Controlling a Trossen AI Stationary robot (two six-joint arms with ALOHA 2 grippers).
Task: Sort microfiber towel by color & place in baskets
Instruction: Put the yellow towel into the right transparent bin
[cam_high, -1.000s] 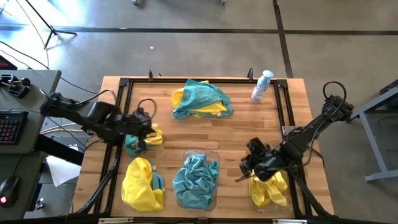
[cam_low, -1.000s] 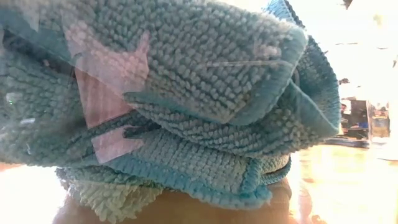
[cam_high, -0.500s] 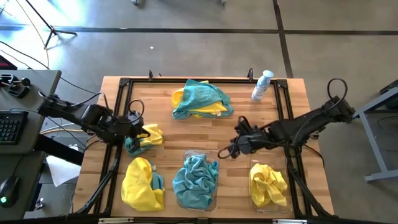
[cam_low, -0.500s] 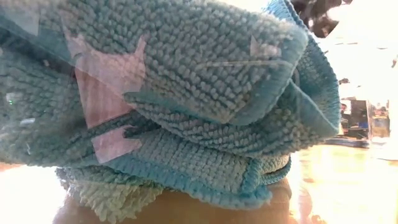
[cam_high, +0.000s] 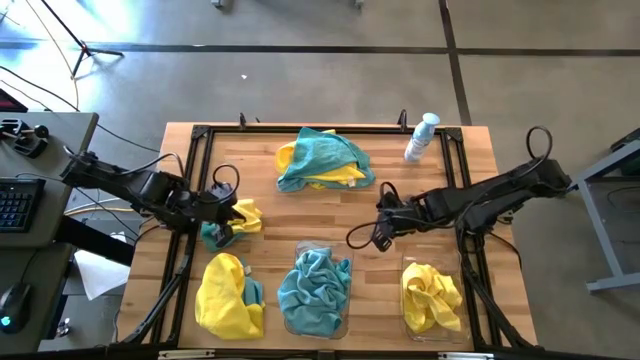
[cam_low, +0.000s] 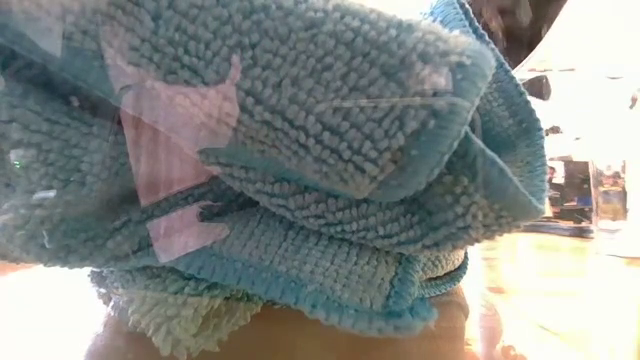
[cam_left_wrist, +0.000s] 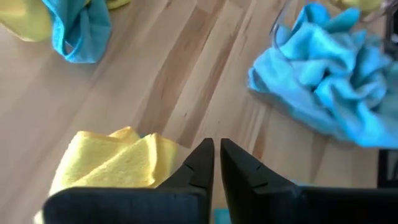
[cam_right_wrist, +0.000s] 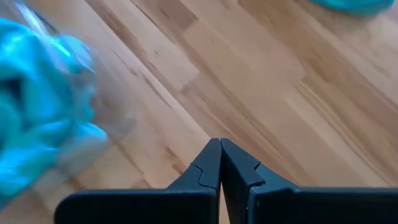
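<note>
A small pile of a yellow and a teal cloth lies on the table's left part. My left gripper stands shut just over it, with the yellow cloth beside one finger. My right gripper is shut over bare wood at the table's middle. The middle basket holds teal cloths. The right basket holds yellow cloths. A teal and yellow heap lies near the far edge. A yellow heap with some teal lies at the near left. My left gripper is shut with nothing between its fingertips. The yellow cloth of the small pile lies close along the outer side of one finger, but I cannot tell whether the finger touches it.
A white and blue spray bottle stands at the far right corner. A black frame runs around the wooden top. Bare wood lies between the far heap and the baskets.
My right gripper has left the right basket and moved toward the table's middle and far side, with the yellow cloths staying in that basket. It now hangs over bare wood.
</note>
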